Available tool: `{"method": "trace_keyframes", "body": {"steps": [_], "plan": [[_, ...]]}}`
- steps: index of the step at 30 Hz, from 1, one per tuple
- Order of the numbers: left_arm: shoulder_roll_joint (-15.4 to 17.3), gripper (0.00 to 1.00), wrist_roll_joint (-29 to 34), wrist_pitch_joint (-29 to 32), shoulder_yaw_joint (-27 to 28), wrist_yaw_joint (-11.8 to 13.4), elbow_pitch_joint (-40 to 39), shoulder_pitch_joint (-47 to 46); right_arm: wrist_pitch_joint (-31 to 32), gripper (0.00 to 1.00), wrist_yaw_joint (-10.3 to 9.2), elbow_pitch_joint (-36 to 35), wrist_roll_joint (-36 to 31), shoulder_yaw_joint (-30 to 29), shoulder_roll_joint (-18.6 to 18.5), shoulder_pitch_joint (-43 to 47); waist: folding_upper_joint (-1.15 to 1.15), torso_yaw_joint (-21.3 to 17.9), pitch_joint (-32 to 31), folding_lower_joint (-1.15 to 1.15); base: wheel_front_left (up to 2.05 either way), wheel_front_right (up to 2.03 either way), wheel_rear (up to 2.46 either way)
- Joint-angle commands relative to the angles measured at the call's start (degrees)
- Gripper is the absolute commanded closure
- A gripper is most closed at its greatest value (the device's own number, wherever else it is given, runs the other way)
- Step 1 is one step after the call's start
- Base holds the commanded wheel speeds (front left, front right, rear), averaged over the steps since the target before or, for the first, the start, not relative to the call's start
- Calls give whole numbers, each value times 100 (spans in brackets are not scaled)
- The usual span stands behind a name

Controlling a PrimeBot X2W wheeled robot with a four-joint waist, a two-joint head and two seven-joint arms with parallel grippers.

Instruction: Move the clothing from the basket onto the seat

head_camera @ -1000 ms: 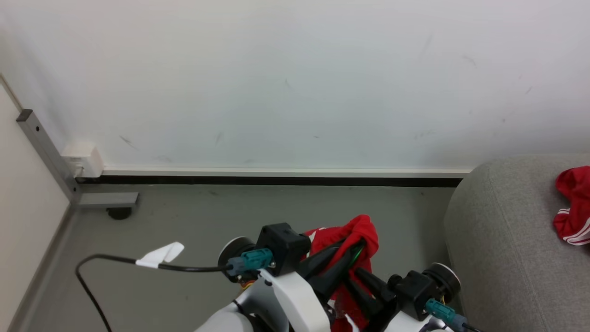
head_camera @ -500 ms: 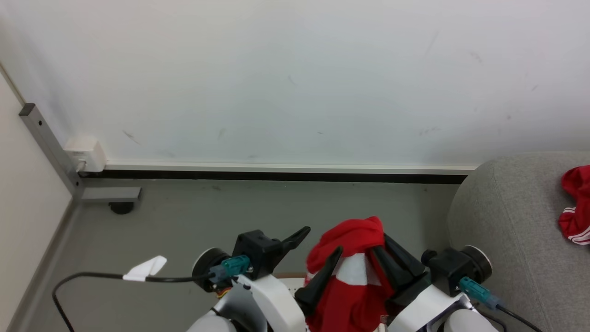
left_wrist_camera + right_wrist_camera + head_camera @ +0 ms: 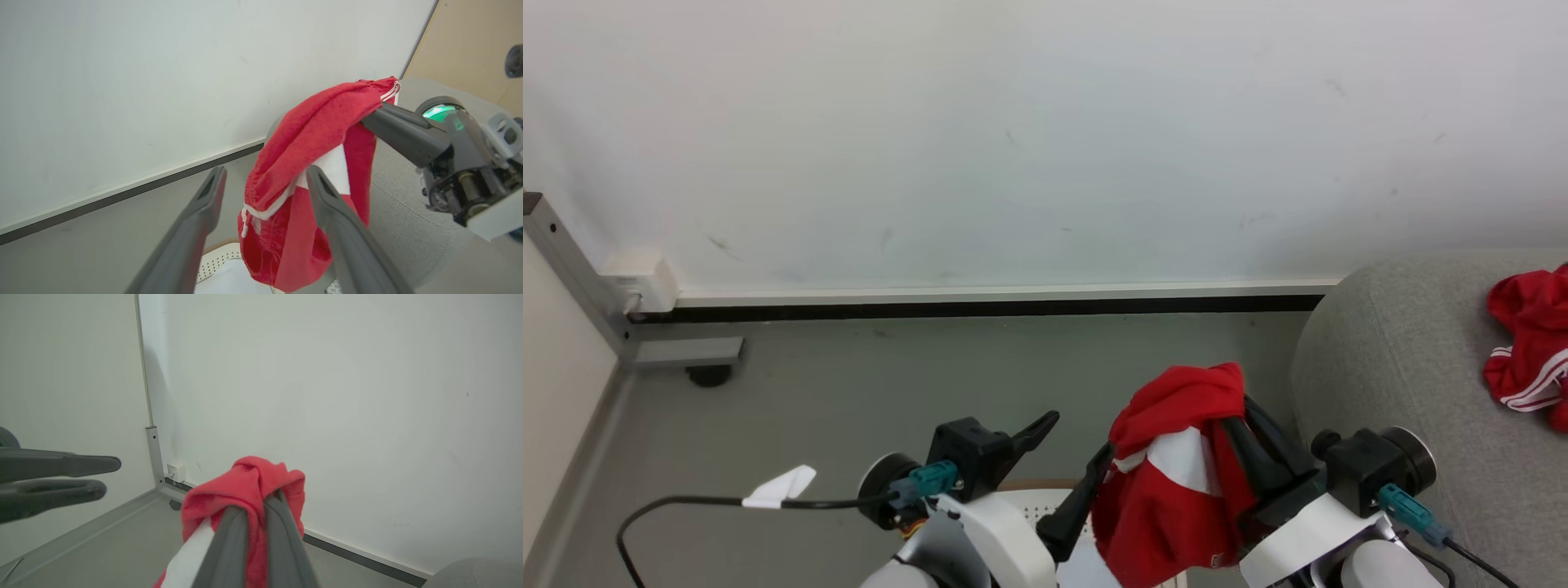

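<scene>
You're mid-carry: your right gripper [image 3: 261, 498] clamps the soft red, white-panelled garment [image 3: 1176, 457] above the cream perforated basket [image 3: 1036, 511]; your left gripper [image 3: 1078, 437] stands wide, empty. The next move should swing it right onto the grey upholstered seat [image 3: 1405, 359].

A soft red cloth garment with a white panel [image 3: 1176, 490] is held up in the right gripper [image 3: 261, 506], just above the small cream plastic basket [image 3: 1033, 508]. The left gripper [image 3: 1078, 437] is found just to the garment's left. The big grey fabric seat [image 3: 1405, 367] is placed to the right, and a second red striped garment [image 3: 1523, 343] is laid on it.
</scene>
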Motion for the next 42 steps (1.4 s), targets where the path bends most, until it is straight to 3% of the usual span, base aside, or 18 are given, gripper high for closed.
{"method": "trace_keyframes", "body": {"steps": [1, 9, 22, 29, 37, 42], "plan": [[-6, 0, -47, -57, 12, -4, 6, 50, 1, 100, -13, -44, -41, -36, -35, 61, 0, -75, 20, 0, 0, 0, 0], [-26, 0, -60, -99, -37, 4, -72, 59, 1, 100, -13, -266, -118, -208, -99, 104, 0, -584, 164, 0, 0, 0, 0], [-69, 0, -19, -181, -115, -4, -220, -22, 2, 100, -13, -803, -181, -542, -175, 213, 0, -1859, 559, 0, 0, 0, 0], [-84, 0, 51, -152, -237, -72, -366, -125, 2, 100, -13, -1184, -260, -923, -273, 363, 0, -2325, 819, 0, 0, 0, 0], [-29, 0, 106, -94, -283, -104, -580, -225, 2, 100, -13, -1613, -230, -1351, -209, 499, 0, -2484, 1127, 0, 0, 0, 0], [99, 0, 167, -14, -300, -182, -812, -381, 2, 100, -13, -1685, -193, -1811, 1, 43, 0, -2432, 1608, 0, 0, 0, 0]]}}
